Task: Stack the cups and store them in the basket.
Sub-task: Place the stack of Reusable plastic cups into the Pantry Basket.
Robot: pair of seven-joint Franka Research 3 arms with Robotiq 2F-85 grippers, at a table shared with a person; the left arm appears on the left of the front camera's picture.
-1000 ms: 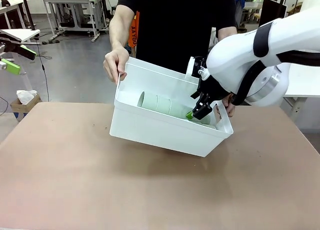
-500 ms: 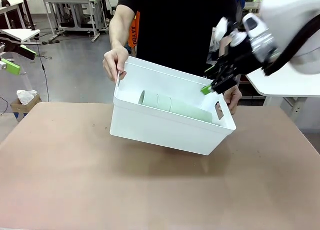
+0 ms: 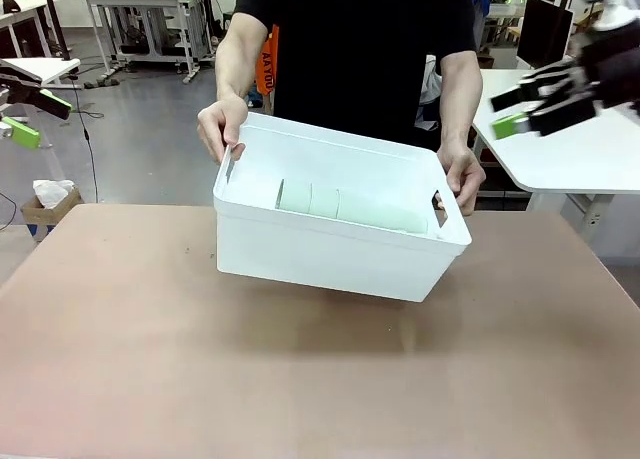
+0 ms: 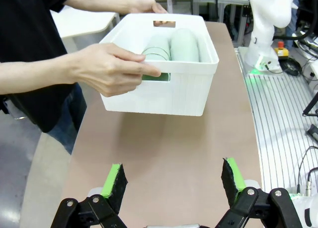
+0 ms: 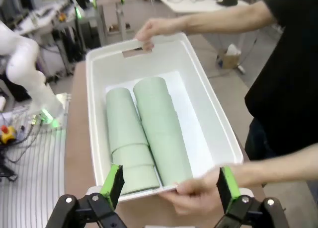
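A person's two hands (image 3: 222, 122) hold the white basket (image 3: 330, 254) by its end handles, just above the table and tilted a little. Inside it lie the mint-green cups (image 3: 350, 207) in two stacks side by side (image 5: 149, 133), also seen end-on (image 4: 171, 46) through the basket's open top. My right gripper (image 3: 505, 112) hangs open and empty in the air, up and to the right of the basket. My left gripper (image 4: 174, 178) is open and empty, far from the basket at the table's left end (image 3: 38, 117).
The brown table (image 3: 300, 379) lies bare in front of and beside the basket. The person stands at the far edge. A white side table (image 3: 580, 159) is behind my right gripper. Other tables and equipment stand farther back.
My right gripper has pulled out of the basket and risen up to the right, empty. The person has levelled the basket and shifted it slightly left. The cups stay inside.
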